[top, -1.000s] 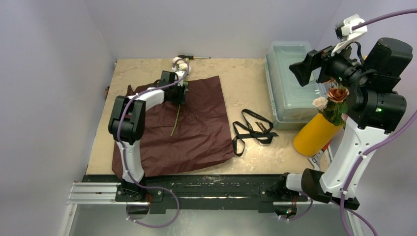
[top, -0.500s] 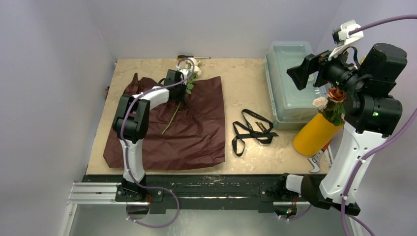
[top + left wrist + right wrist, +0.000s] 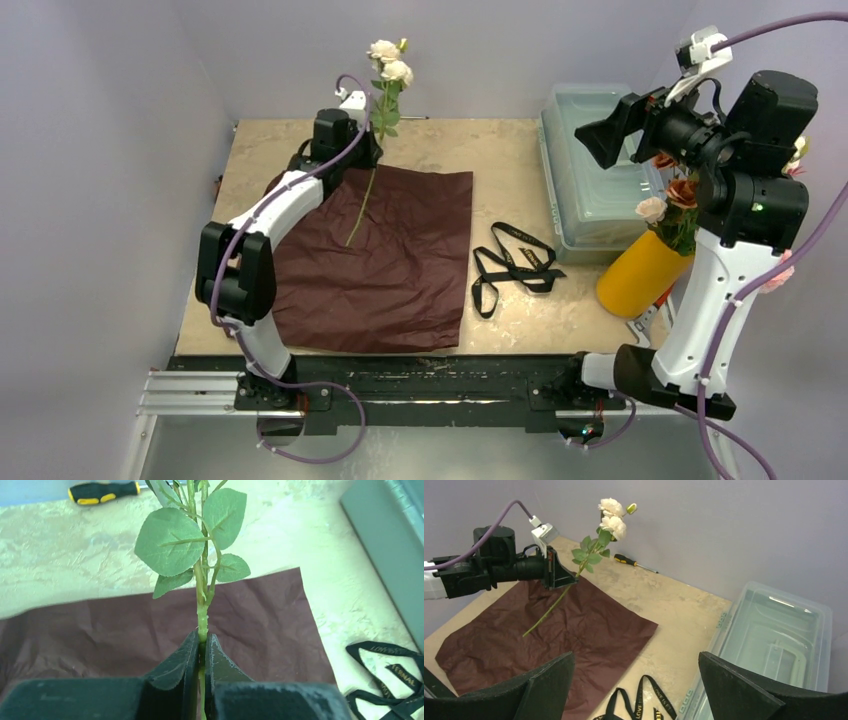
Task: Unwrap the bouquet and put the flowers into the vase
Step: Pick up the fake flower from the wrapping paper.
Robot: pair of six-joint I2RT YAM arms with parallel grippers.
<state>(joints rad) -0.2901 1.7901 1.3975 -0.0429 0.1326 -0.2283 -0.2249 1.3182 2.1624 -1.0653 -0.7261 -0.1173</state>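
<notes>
My left gripper is shut on the green stem of a cream rose and holds it tilted upright above the far edge of the maroon paper. The stem's lower end hangs over the paper. The bouquet is undone: its paper lies flat and its black ribbon lies loose to the right. The yellow vase stands at the right with other flowers in it. Raised high near the vase, my right gripper is open and empty.
A clear plastic box sits at the back right, just behind the vase. A black-and-yellow screwdriver lies by the back wall. Grey walls close in the left and back sides.
My left gripper closed on the rose stem and lifted the flower off the paper, swinging its blooms upward. The paper shifted and spread flatter. The right arm drifted slightly, still open.
</notes>
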